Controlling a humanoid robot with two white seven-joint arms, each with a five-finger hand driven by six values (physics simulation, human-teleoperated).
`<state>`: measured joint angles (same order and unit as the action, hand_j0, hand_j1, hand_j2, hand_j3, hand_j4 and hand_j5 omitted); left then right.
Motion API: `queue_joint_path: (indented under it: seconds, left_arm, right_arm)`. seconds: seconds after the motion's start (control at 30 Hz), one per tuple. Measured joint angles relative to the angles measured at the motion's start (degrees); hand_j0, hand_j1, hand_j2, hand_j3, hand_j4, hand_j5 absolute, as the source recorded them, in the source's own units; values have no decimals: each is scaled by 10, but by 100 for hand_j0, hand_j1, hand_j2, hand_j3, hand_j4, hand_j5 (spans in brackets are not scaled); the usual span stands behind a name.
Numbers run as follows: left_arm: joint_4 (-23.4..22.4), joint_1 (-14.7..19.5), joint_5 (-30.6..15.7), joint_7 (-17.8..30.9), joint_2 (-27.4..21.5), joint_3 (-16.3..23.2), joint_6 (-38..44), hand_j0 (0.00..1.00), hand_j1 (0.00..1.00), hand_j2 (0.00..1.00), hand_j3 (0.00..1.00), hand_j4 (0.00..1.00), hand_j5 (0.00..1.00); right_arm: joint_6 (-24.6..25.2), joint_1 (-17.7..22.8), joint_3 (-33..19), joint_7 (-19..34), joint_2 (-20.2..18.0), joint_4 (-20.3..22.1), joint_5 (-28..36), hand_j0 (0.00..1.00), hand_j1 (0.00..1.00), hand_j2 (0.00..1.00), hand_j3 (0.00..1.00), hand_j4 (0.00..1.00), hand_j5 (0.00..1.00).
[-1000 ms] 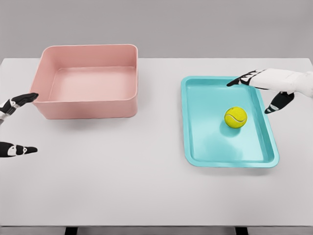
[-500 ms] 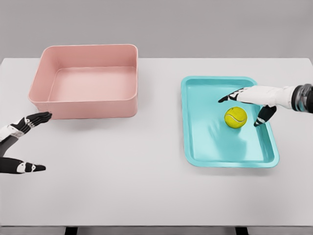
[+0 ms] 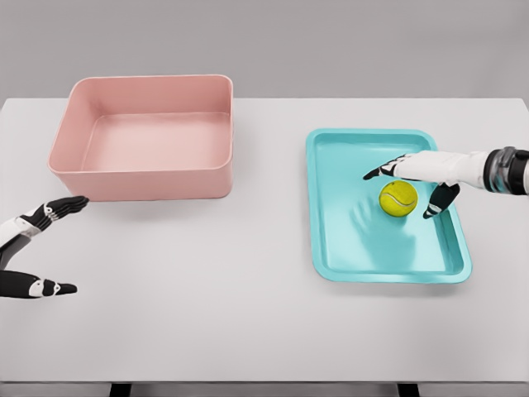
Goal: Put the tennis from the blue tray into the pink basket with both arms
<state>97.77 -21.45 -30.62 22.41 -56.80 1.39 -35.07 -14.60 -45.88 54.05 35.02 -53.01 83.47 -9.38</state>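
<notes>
A yellow tennis ball (image 3: 398,199) lies in the blue tray (image 3: 364,256) on the right of the white table. My right hand (image 3: 409,186) hovers just over the ball, fingers spread open, long fingers reaching past its far left side and the thumb by its right side. Whether it touches the ball I cannot tell. The pink basket (image 3: 145,169) stands empty at the back left. My left hand (image 3: 43,246) sits at the left edge, in front of the basket, open with thumb and fingers apart and nothing between them.
The white table (image 3: 231,298) spans the view; its front edge runs along the bottom. A wide bare strip separates basket and tray.
My right hand has come down and left from the tray's far right corner to over the ball. My left hand has drifted down, away from the basket's front wall.
</notes>
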Motion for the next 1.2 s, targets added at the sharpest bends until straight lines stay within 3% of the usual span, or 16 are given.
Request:
queue_joint_path:
  seconds: [0.27, 0.37, 0.73, 1.03, 1.2]
  left_arm:
    - [-3, -1, 0, -3, 1, -4, 0, 100, 100, 100, 100, 100, 100]
    - [-5, -1, 0, -3, 1, -4, 0, 100, 100, 100, 100, 100, 100]
    - [-9, -1, 0, -4, 1, -4, 0, 100, 100, 100, 100, 100, 100]
    - [-9, -1, 0, -4, 1, -4, 0, 100, 100, 100, 100, 100, 100]
    - [-9, -1, 0, -4, 1, -4, 0, 100, 100, 100, 100, 100, 100]
  right_arm:
    - [-1, 0, 4, 0, 8, -18, 0, 98, 98, 98, 98, 98, 98]
    - [-1, 0, 6, 0, 11, -24, -2, 80, 80, 80, 80, 80, 80]
    - [-4, -2, 7, 0, 15, -25, -2, 41, 41, 41, 41, 41, 41]
    - [-39, -42, 2, 0, 24, -17, 1, 42, 42, 42, 42, 42, 42]
    - [-64, -47, 1, 0, 61, 50, 2, 38, 38, 38, 38, 38, 38]
